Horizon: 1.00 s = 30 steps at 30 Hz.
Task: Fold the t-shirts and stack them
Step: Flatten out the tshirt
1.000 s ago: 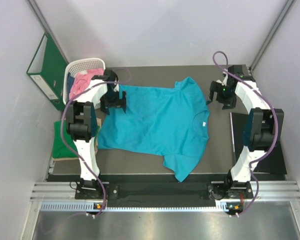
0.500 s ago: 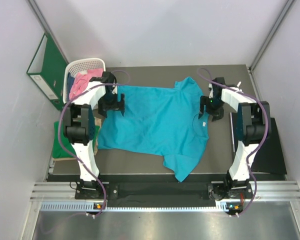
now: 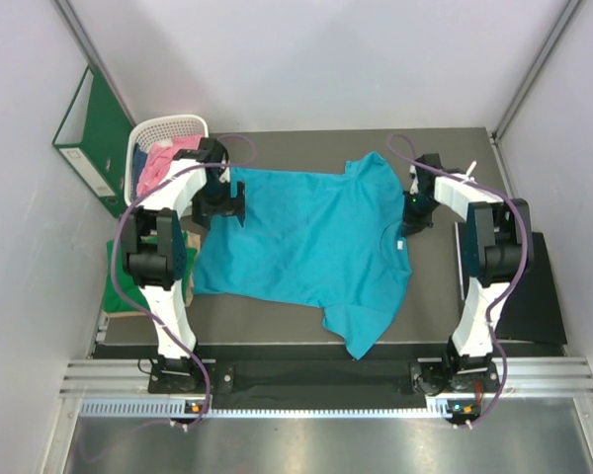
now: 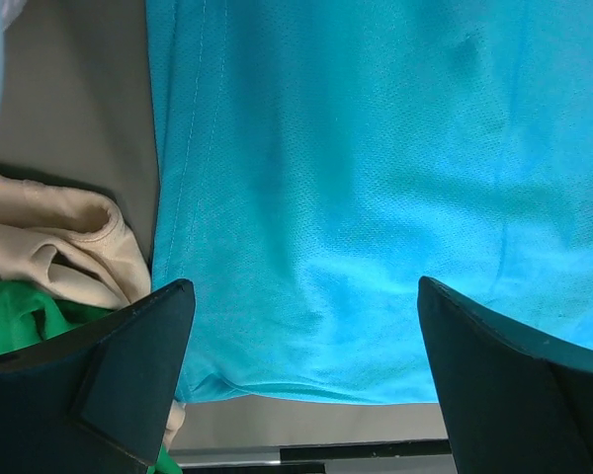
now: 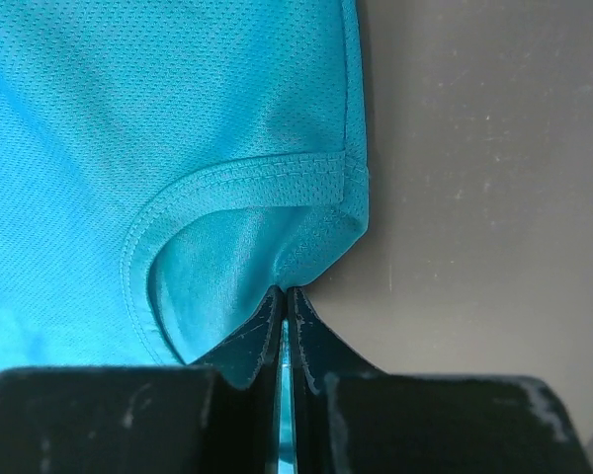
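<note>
A teal-blue t-shirt (image 3: 306,247) lies spread flat on the dark table, collar toward the right. My right gripper (image 3: 411,211) is shut on the shirt's edge beside the collar (image 5: 237,178); in the right wrist view cloth is pinched between the closed tips of the right gripper (image 5: 285,289). My left gripper (image 3: 223,204) hovers open over the shirt's hem end, and in the left wrist view the left gripper (image 4: 304,291) shows teal cloth (image 4: 376,148) between its wide-apart fingers. A pink t-shirt (image 3: 163,158) sits in the basket. A green t-shirt (image 3: 122,283) lies at the table's left edge.
A white lattice basket (image 3: 168,126) stands at the back left, a green ring binder (image 3: 92,138) leaning on the wall beside it. Beige cloth (image 4: 59,247) lies under the green shirt. A black pad (image 3: 534,296) lies along the right edge.
My right gripper has moved left from the table's right side onto the shirt's collar edge and shut on it. The left gripper has barely shifted and stays open.
</note>
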{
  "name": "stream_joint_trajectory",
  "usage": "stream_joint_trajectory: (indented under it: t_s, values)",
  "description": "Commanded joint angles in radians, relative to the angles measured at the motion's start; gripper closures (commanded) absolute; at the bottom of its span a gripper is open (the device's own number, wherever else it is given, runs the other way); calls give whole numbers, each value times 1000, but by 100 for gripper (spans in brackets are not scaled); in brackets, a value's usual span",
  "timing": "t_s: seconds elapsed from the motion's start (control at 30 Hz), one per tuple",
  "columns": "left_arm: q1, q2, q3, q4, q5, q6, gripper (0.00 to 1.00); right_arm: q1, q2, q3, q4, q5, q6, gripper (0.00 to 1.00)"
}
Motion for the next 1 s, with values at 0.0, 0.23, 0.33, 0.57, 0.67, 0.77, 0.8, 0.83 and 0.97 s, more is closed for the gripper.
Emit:
stream_joint_trajectory:
  t_s: [0.0,0.23,0.33,0.57,0.67,0.77,0.8,0.83,0.97]
  values:
    - [2,-65,56,-25,-2,-23,1,21,44,-7,20,68,-34,100]
    - [2,-62,88,-39,-2,-34,1,5,67,85,-16,155,-58,100]
    - [2,-59,99,-46,-7,-35,1,2,99,157,-40,186,-63,100]
    - [2,-57,108,-55,-11,-32,1,-9,166,331,-79,249,-61,100]
    - [2,-54,109,-55,-10,-29,1,-12,180,360,-70,269,-61,100]
    - [2,-50,113,-54,-2,-25,1,-12,182,383,-66,278,-63,100]
    - [2,-50,119,-55,1,-22,1,-11,177,389,-70,287,-61,100]
    - [2,-48,122,-55,1,-18,1,-11,170,395,-73,289,-60,100]
    - [2,-54,123,-45,13,-3,1,-11,27,340,-45,298,-61,67]
